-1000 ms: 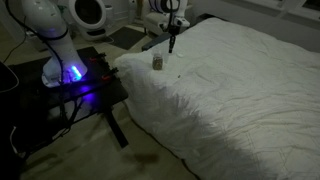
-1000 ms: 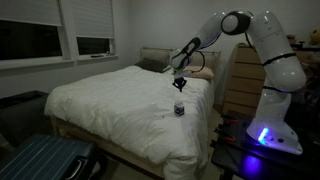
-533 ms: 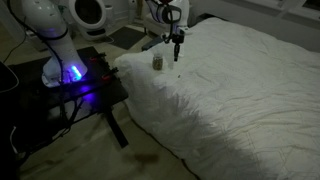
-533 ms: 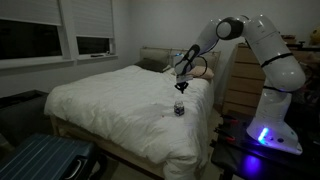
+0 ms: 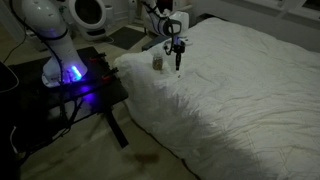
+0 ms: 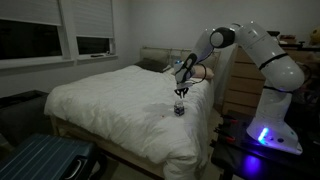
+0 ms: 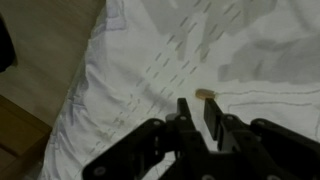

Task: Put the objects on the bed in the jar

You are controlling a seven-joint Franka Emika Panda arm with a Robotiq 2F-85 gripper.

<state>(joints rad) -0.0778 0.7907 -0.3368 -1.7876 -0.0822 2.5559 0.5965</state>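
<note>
**Straddle the bit beside the jar**

Your end effector (image 7: 198, 104) hangs low over the bed (image 7: 260, 40), just beside the jar (image 5: 157, 62). Its jaws are narrow, with nothing between them. One bit (image 7: 204, 93) lies on the cover just ahead of the fingertips. Widen a little, centre the bit between the jaws, then press lightly and close without pinching the quilt.

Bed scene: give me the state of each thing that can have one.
Large bed with white quilted cover: rumpled.
Small greyish see-through jar: upright on the bed, contents unclear.
Tiny olive-brown bit: lying on the cover, outside the jar.
Black pincer: slightly open, empty, near the bit.
</note>
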